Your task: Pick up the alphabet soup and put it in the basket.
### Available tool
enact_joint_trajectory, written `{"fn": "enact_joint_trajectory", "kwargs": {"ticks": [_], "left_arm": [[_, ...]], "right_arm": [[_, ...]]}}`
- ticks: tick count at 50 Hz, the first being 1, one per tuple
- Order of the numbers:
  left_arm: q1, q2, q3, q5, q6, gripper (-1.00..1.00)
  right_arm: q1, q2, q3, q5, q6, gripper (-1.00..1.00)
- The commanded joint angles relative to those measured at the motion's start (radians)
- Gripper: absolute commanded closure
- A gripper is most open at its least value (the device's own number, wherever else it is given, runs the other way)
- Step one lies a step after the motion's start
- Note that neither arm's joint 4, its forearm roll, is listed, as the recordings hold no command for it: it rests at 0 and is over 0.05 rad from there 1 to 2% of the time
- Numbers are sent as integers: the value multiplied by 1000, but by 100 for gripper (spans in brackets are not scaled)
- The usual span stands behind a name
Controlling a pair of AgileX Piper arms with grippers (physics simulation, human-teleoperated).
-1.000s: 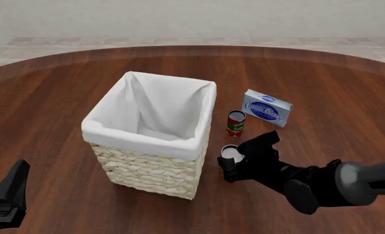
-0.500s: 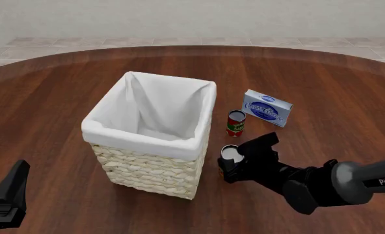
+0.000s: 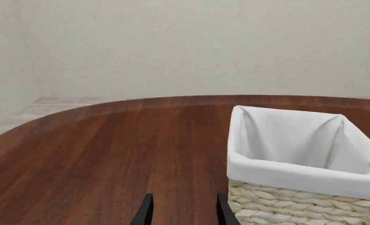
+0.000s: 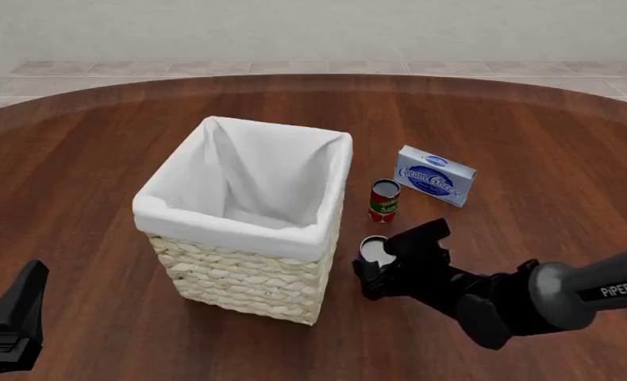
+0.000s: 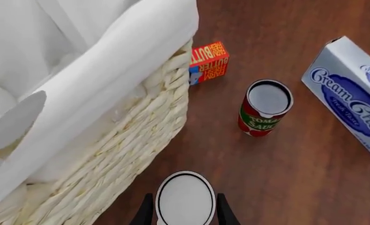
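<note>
A: The black right gripper sits with a dark finger on each side of the small cylindrical alphabet soup can with the pale silvery top. The fingers hug its sides in the right wrist view, but I cannot tell whether they are pressing on it or only bracketing it.

B: And the can itself?

A: It stands upright on the dark brown wooden table, just beside the near right corner of the large square cream wicker basket with white cloth lining. Its long axis is vertical, and the gripper comes at it from the near right side, so the can lies straight ahead between the fingertips.

B: Which arm is better placed?

A: The right one, plainly. The black left gripper is well off to the near left of the basket, its fingers parted around nothing. From the can, the basket's open mouth lies up and to the left, so I'd judge the move needs a lift above the cloth rim before any travel sideways.

B: What lies farther out?

A: Beyond the soup, right of the basket, stands the smaller red-and-green tomato sauce can. Farther right again is a blue-and-white cream cheese box, and a small red-and-orange butter box rests against the basket's far wall.
</note>
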Motion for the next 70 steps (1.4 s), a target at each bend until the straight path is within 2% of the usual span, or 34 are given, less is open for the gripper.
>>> {"fn": "enact_joint_trajectory", "kwargs": {"ticks": [1, 11, 12, 39, 46, 70], "left_arm": [[0, 0, 0, 0, 0, -100], [0, 0, 0, 0, 0, -100], [0, 0, 0, 0, 0, -100], [0, 0, 0, 0, 0, -100], [0, 0, 0, 0, 0, -100], [0, 0, 0, 0, 0, -100]], "right_arm": [[1, 15, -3, -7, 5, -100], [0, 8, 4, -14, -2, -100], [-11, 5, 5, -16, -13, 100], [-35, -31, 19, -6, -28, 100], [-49, -96, 26, 29, -71, 100], [-56, -280, 24, 147, -134, 100]]}}
